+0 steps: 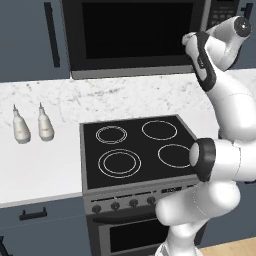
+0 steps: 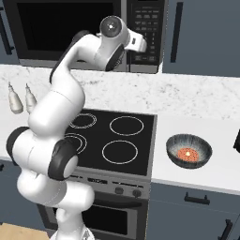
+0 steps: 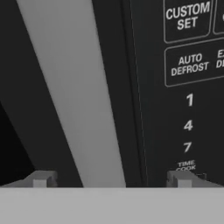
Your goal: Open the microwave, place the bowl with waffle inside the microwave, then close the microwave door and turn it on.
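Observation:
The microwave [image 1: 135,70] hangs over the stove, and its door [image 2: 65,28] of dark glass is shut. My gripper [image 3: 111,179] is open, raised close against the microwave front. One fingertip [image 3: 41,178] sits before the dark glass, the other before the keypad [image 3: 188,87]. The door's steel-grey right strip [image 3: 83,96] runs between them. The dark grey bowl [image 2: 189,150] stands on the white counter right of the stove, far below the hand. The small orange waffle [image 2: 187,153] lies inside it.
A black stove [image 1: 135,150] with four ring burners lies under the arm. Two pale bottles [image 1: 21,127] stand on the left counter [image 1: 40,170]. Dark blue cabinets with black bar handles [image 2: 177,30] flank the microwave. A dark object [image 2: 236,140] shows at the right counter edge.

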You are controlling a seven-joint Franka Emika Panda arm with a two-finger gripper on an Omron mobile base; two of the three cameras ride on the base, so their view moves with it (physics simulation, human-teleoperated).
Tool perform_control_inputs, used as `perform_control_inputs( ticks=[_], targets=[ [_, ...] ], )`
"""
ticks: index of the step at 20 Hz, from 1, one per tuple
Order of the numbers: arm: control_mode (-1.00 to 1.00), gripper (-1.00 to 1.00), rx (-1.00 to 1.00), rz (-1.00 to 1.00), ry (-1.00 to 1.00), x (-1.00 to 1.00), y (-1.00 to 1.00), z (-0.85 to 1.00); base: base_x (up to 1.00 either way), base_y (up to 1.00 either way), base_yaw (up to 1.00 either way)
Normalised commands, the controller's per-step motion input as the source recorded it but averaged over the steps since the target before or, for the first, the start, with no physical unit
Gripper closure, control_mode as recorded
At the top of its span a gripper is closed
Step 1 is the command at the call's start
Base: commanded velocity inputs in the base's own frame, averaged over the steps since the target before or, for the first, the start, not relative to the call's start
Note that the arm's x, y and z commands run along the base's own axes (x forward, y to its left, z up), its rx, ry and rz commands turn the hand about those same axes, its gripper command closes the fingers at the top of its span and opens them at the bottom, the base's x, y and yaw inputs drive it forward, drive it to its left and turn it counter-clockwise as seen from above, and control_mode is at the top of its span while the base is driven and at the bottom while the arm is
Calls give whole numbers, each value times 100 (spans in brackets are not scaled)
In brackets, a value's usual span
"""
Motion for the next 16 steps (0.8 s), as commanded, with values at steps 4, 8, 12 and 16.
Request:
perform_control_inputs(
  ticks=[4,8,12,16],
  targets=[
    [-100,100,0,12,-20,44,2,-40,0,0,0],
    [-100,100,0,19,-23,42,13,-41,0,0,0],
    [-100,100,0,23,-5,62,28,-39,0,0,0],
    [-100,100,-4,29,0,22,82,-7,0,0,0]
  ],
)
